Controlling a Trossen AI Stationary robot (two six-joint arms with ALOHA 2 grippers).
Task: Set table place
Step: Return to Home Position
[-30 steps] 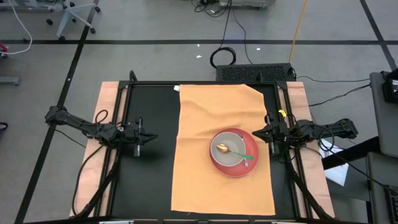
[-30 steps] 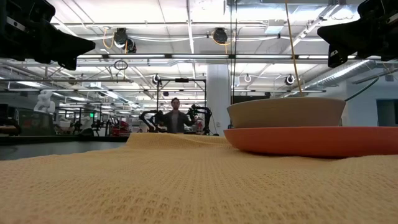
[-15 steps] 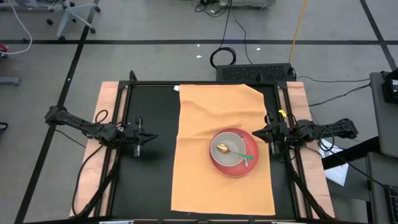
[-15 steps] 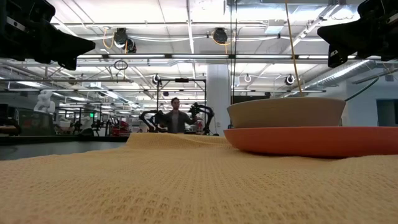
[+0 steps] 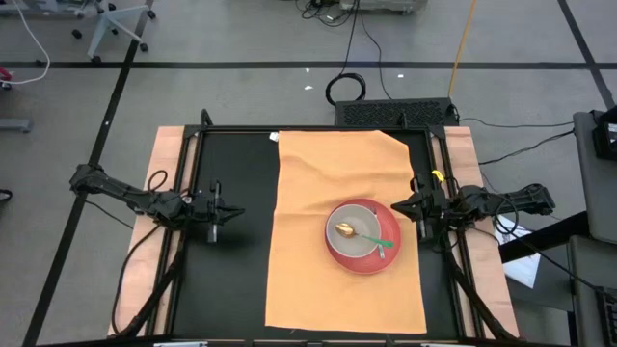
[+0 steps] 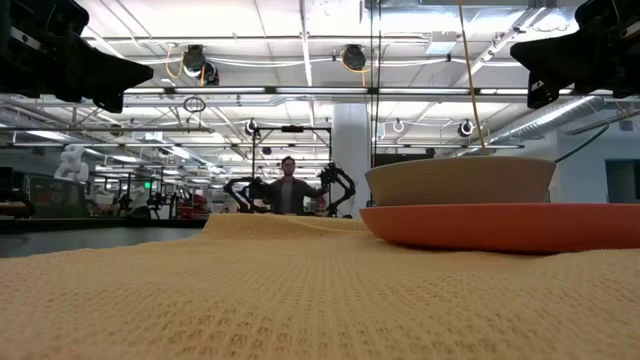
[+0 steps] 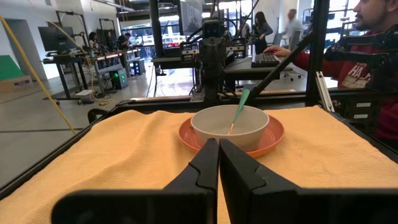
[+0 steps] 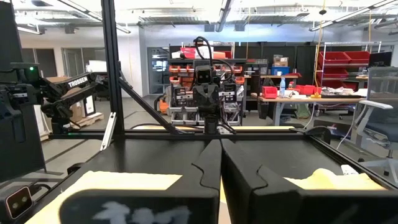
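The orange-tan cloth mat [image 5: 345,231] lies flat on the black tabletop, slightly wrinkled at its far end. On its right half sits a round red plate [image 5: 363,249] with a grey bowl [image 5: 352,235] on it; a spoon with a gold bowl and green handle [image 5: 364,236] lies in the bowl. The plate [image 7: 231,132] and bowl also show in the left wrist view, and the plate [image 6: 500,225] in the low view. My left gripper [image 5: 228,212] hovers shut over the bare tabletop left of the mat. My right gripper [image 5: 397,205] hovers shut at the mat's right edge, beside the plate.
A black frame [image 5: 193,145] rims the tabletop [image 5: 231,280], with bare room left of the mat. Cables and a dark box [image 5: 395,111] lie on the floor beyond the far edge. People sit at benches in the room behind [image 7: 367,37].
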